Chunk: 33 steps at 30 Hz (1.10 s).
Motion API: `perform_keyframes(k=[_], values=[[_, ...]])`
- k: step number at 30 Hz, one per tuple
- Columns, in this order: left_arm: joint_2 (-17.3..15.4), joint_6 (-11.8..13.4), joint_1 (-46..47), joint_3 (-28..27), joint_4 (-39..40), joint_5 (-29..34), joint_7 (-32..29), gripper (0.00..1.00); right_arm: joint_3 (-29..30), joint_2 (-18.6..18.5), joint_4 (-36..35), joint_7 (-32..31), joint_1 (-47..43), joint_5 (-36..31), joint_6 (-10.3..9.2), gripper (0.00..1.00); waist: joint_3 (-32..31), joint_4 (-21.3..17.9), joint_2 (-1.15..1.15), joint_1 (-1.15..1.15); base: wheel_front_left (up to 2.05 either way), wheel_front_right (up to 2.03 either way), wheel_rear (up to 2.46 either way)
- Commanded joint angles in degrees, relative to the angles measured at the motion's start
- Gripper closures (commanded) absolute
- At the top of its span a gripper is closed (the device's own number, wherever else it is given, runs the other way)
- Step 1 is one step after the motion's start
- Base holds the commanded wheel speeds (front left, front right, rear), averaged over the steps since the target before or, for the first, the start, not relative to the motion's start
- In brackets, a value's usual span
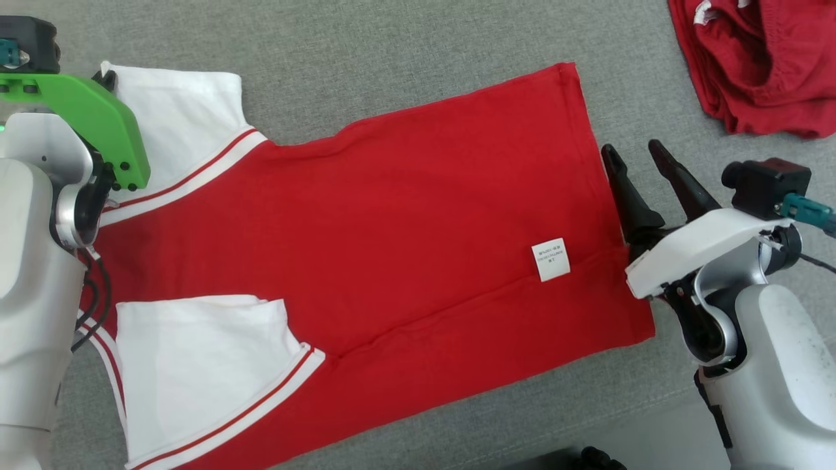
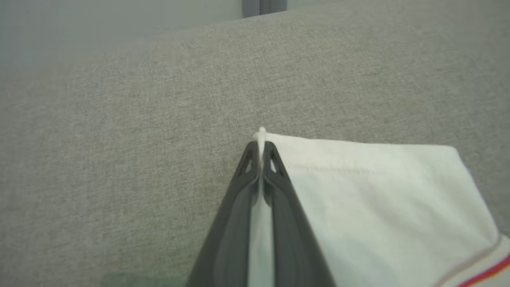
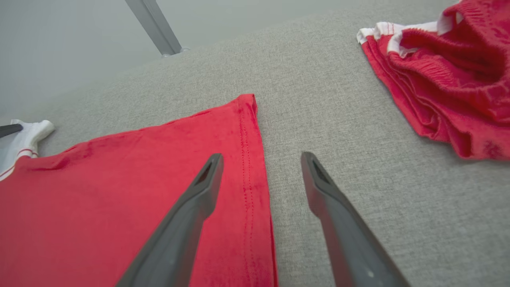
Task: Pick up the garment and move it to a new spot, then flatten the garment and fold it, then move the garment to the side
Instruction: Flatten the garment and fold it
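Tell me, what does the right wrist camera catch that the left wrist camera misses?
Right wrist view: the red body of the shirt, the open right gripper over its hem, and a heap of red clothes. Left wrist view: a close look at the left gripper shut on a corner of the white sleeve. Both: that sleeve and the grey fabric surface.

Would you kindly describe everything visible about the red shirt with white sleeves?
The red shirt looks like soft knit cotton, with white sleeves trimmed in red stripes and a small white label near its hem. It lies on the grey cloth surface with its near sleeve folded in over the body. The left gripper is shut on the far sleeve's corner; the open right gripper straddles the hem.
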<state>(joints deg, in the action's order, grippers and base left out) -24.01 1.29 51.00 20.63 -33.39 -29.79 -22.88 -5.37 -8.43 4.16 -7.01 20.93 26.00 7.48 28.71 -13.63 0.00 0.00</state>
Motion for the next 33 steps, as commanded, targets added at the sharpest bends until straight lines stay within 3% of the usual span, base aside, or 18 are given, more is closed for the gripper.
perform_keyframes(k=[1, 7, 13, 23, 32, 33], values=[[0.41, -0.31, -0.64, 0.22, 0.44, 0.16, 1.42, 1.0, -0.04, -1.35, 1.06, -0.5, 1.79, -1.01, 0.02, 0.0, -1.1, 1.14, 0.0, 0.0, 0.0, 0.0, 0.0], [1.81, -1.87, -1.93, 1.62, 2.82, 0.28, 4.37, 1.0, -0.93, -6.79, 7.12, -2.67, 7.79, -4.36, 0.02, 0.0, -3.8, 4.86, 0.0, 0.0, 0.0, 0.0, 0.0], [3.05, -2.52, -4.59, 3.25, 8.0, -0.17, 4.93, 1.0, -3.9, -11.6, 16.36, -7.21, 15.07, -3.48, 0.02, 0.0, -5.46, 9.19, 0.0, 0.0, 0.0, 0.0, 0.0], [3.72, -1.21, -9.0, 3.94, 16.88, -1.05, 5.35, 1.0, -10.72, -14.72, 30.58, -9.59, 23.93, -1.27, 0.01, 0.0, -5.27, 13.9, 0.0, 0.0, 0.0, 0.0, 0.0], [3.46, -0.25, -11.22, 4.23, 19.78, -1.48, 5.49, 1.0, -18.28, -16.09, 38.65, -10.28, 27.52, 0.51, 0.01, 0.0, -5.64, 14.76, 0.0, 0.0, 0.0, 0.0, 0.0], [3.47, -0.28, -11.39, 4.23, 19.86, -1.6, 5.63, 1.0, -18.95, -16.09, 39.15, -10.14, 27.67, 0.76, 0.01, 0.2, -5.77, 14.76, 0.0, 0.0, 0.0, 0.0, 0.0]])
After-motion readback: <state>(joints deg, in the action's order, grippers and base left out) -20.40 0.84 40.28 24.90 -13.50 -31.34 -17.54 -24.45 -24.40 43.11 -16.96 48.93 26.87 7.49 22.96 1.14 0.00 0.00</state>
